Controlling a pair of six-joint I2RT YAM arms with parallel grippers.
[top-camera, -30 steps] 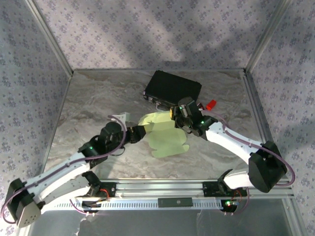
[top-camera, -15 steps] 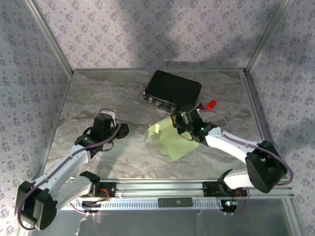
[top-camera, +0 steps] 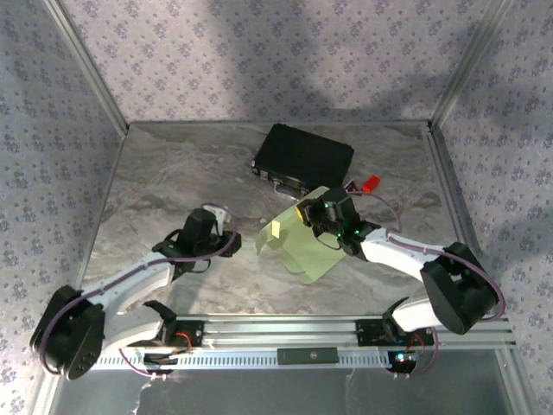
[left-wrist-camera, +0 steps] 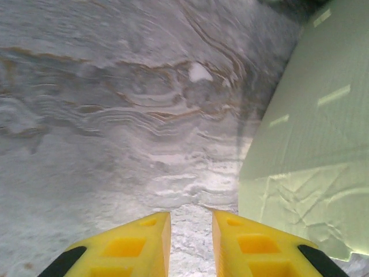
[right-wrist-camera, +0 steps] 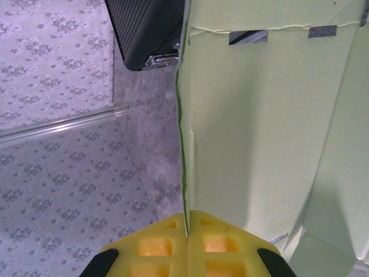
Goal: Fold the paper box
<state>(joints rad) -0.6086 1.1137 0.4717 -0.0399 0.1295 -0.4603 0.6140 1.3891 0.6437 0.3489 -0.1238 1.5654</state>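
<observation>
The paper box (top-camera: 304,246) is a pale green die-cut sheet, raised at a tilt off the table in the top view. My right gripper (top-camera: 308,218) holds its upper edge. In the right wrist view my right gripper (right-wrist-camera: 187,216) has its yellow fingers pressed together on the card's thin edge, and the paper box (right-wrist-camera: 259,127) spreads away to the right. My left gripper (top-camera: 226,239) hovers low to the left of the sheet, apart from it. Seen from the left wrist, my left gripper (left-wrist-camera: 191,216) has a narrow gap with only table between its fingers. The paper box (left-wrist-camera: 311,144) lies just to their right.
A black hard case (top-camera: 302,156) with metal latches sits behind the sheet, and its corner (right-wrist-camera: 147,29) shows in the right wrist view. A small red object (top-camera: 371,184) lies to its right. Patterned walls enclose the table; a metal rail (top-camera: 285,328) runs along the near edge.
My left gripper narrowed and came down. My right gripper lowered and turned the raised sheet.
</observation>
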